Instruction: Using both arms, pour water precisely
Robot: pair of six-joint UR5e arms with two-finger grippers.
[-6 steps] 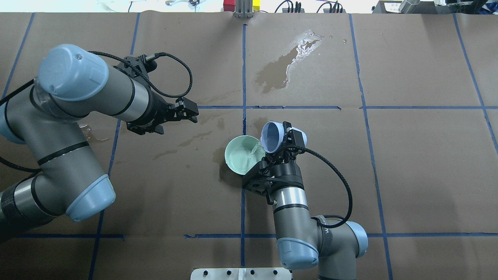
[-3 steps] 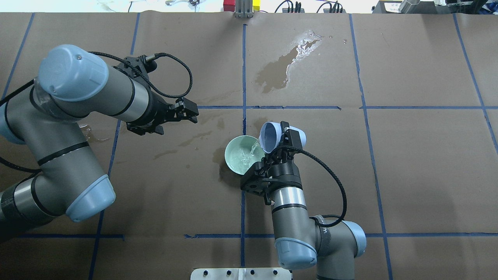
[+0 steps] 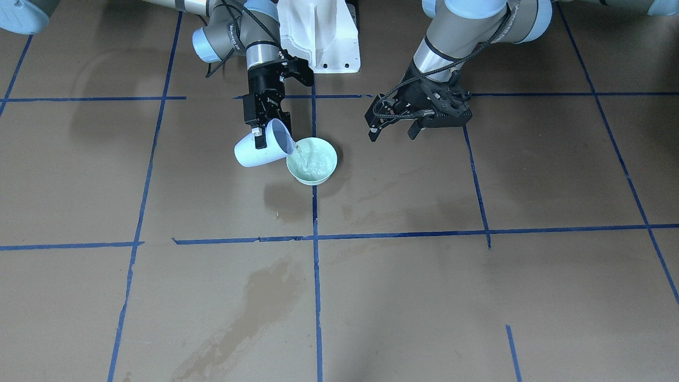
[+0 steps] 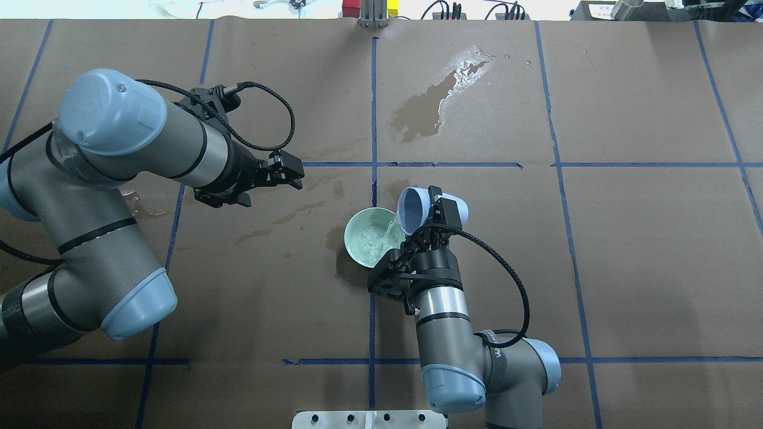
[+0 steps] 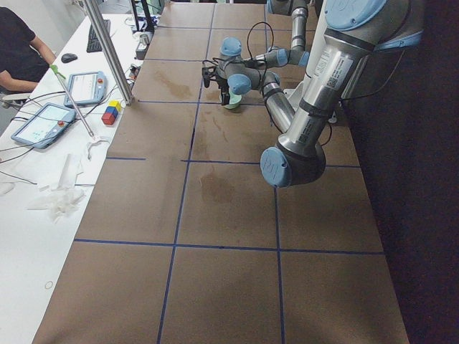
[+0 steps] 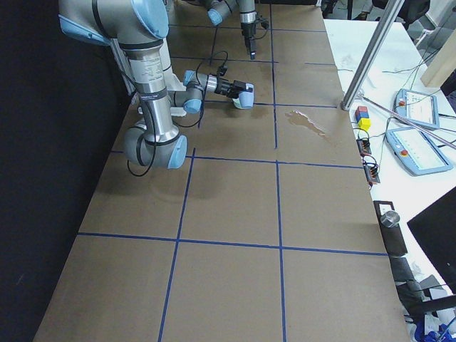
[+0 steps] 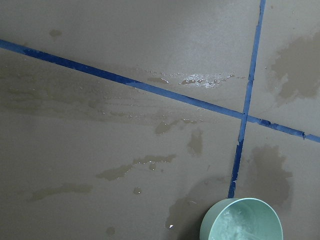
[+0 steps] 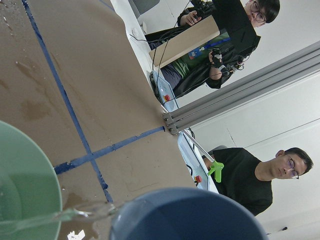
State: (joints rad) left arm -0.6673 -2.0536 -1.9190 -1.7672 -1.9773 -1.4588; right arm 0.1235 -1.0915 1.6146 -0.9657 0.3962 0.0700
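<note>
My right gripper (image 4: 438,208) is shut on a pale blue cup (image 4: 416,208) and holds it tilted on its side over the rim of a mint green bowl (image 4: 368,239). A thin stream of clear water (image 4: 390,225) runs from the cup's lip into the bowl, where water ripples. The front view shows the same cup (image 3: 259,151), bowl (image 3: 313,162) and stream (image 3: 298,152). My left gripper (image 4: 293,171) is open and empty, hovering to the left of the bowl, apart from it. The left wrist view shows the bowl (image 7: 242,222) at its lower edge.
A large wet spill (image 4: 438,98) darkens the brown paper at the far middle. Smaller wet stains (image 4: 298,210) lie left of the bowl. Blue tape lines cross the table. The white pedestal base (image 3: 318,32) stands at the near edge. Two operators (image 8: 250,170) sit beyond the far edge.
The right arm has shifted slightly left and still holds the cup tipped over the bowl. Water keeps flowing into the bowl. The left arm has not moved.
</note>
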